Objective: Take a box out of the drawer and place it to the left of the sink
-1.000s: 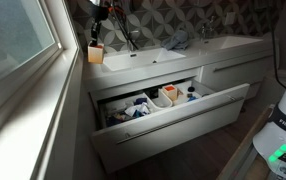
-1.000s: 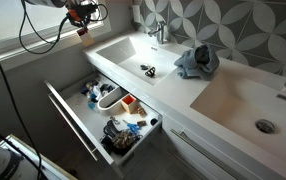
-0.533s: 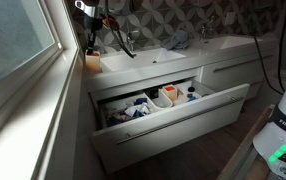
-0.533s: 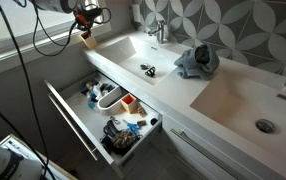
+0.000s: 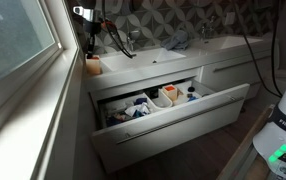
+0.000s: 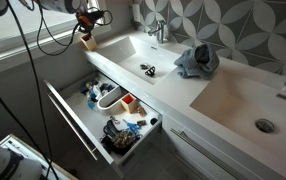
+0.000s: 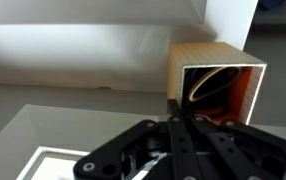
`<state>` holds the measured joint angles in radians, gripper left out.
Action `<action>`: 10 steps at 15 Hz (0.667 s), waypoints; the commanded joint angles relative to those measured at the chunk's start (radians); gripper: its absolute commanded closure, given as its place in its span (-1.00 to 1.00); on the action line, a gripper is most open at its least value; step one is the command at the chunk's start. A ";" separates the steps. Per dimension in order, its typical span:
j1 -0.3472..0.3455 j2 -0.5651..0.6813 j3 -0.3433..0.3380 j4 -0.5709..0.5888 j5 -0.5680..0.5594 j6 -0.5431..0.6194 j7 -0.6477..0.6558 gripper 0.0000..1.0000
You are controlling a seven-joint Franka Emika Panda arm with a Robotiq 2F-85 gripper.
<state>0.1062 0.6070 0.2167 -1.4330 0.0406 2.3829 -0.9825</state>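
A small tan box [image 5: 93,65] with a red-orange open side sits low over the counter corner to the left of the sink [image 5: 143,62]; whether it touches the counter I cannot tell. In both exterior views my gripper [image 5: 91,47] comes down onto it from above [image 6: 86,28]; the box [image 6: 88,42] sits beside the sink basin [image 6: 143,55]. In the wrist view the box [image 7: 215,78] is just past my fingertips, and my gripper [image 7: 173,102] is shut on its left wall. The drawer [image 5: 173,108] below stands open, full of small items [image 6: 113,105].
A faucet [image 6: 161,30] stands behind the sink and a blue cloth [image 6: 195,60] lies on the counter beside it. A small dark object [image 6: 148,70] lies in the basin. A second sink [image 6: 265,118] is further along. The wall and window sill [image 5: 28,90] border the box.
My gripper has lowered the box from above the counter down to the counter corner left of the sink. The drawer and its contents have not moved.
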 commanded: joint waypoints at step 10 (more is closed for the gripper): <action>0.000 0.072 0.021 0.137 -0.010 -0.069 -0.038 -0.53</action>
<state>0.1076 0.6557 0.2229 -1.3523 0.0406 2.3394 -1.0043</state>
